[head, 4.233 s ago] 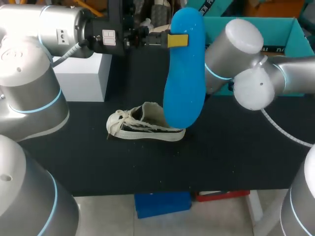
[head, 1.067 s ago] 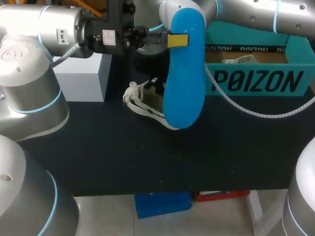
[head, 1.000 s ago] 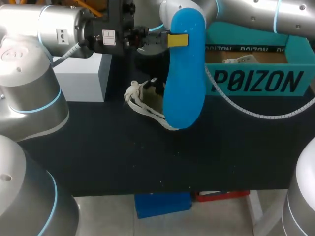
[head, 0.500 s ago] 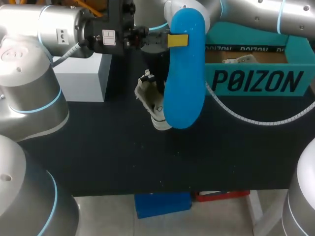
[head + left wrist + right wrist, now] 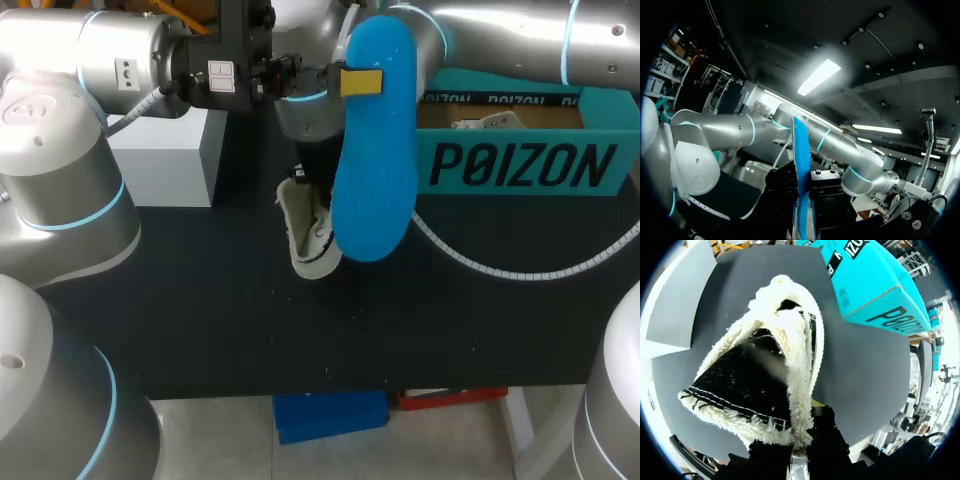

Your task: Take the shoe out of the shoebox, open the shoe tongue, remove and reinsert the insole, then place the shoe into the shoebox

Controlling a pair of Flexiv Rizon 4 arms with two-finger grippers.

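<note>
Shoe, one, held roughly level, pinched by the right gripper toward the back edge of the table, while the left gripper clamped one upright insole beside one shoebox.

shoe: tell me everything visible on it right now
Cream low-top shoe with fleecy frayed lining, beige inside, white toe cap. The right tool is shut on its collar rim, holding it over the black table, beside the teal shoebox. Table contact unclear. In the head view the blue insole covers part of it.
</note>
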